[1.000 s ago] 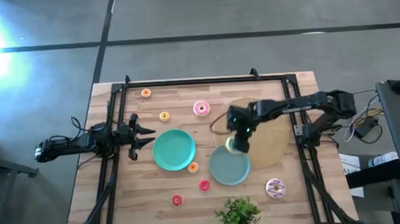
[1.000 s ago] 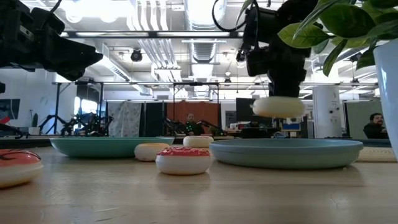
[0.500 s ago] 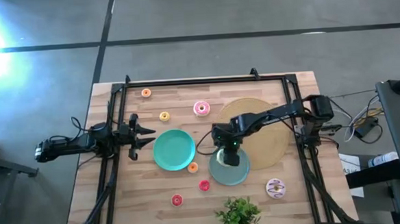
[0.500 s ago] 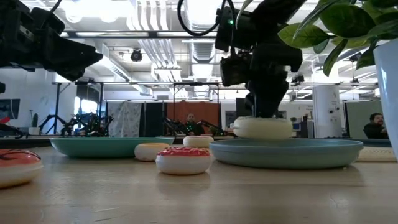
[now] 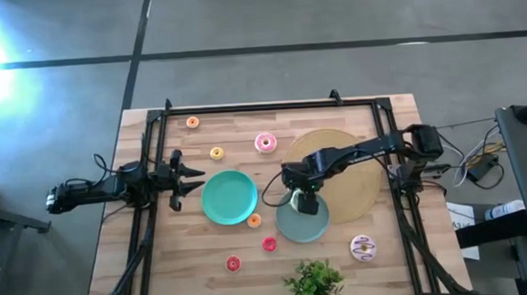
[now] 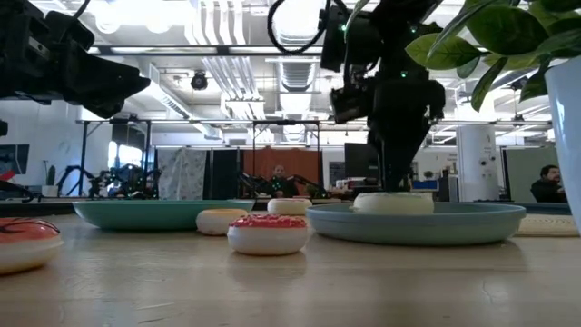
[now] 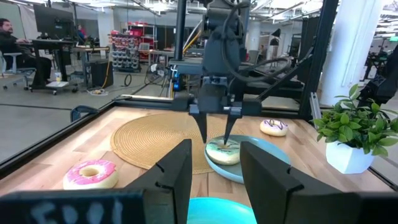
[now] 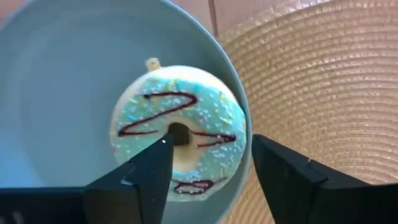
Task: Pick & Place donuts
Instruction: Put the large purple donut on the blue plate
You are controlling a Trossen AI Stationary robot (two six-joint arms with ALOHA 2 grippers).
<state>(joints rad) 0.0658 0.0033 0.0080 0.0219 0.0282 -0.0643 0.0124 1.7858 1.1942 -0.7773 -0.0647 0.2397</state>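
Note:
A green-iced donut [image 8: 180, 134] lies flat on the right teal plate [image 5: 290, 226], near its far rim. My right gripper [image 7: 215, 138] stands open right over it, fingers pointing down, one to each side. My left gripper [image 5: 193, 176] waits open at the table's left, beside the left teal plate [image 5: 228, 197]. A pink donut [image 5: 265, 143] and a white-purple donut [image 5: 363, 247] rest on the wood. Small orange [image 5: 192, 122], yellow [image 5: 216, 153] and red [image 5: 269, 245] ones lie scattered around the plates. My right gripper's open fingers [image 7: 203, 132] hang just over the green donut's top [image 7: 222, 149], coming from above. Whether their tips touch it, I cannot tell. The donut rests flat on the plate, icing up.
A round tan woven mat [image 5: 351, 179] lies under the right arm. A potted plant [image 5: 316, 283] stands at the near edge. A black frame [image 5: 243, 108] runs around the table. More small donuts [image 5: 254, 220] [image 5: 233, 263] lie near the plates.
My right gripper has carried the green donut toward the table's left and down onto the right teal plate, then opened and let go. The donut, lifted clear a second ago, now lies flat on the plate. My left arm has kept still.

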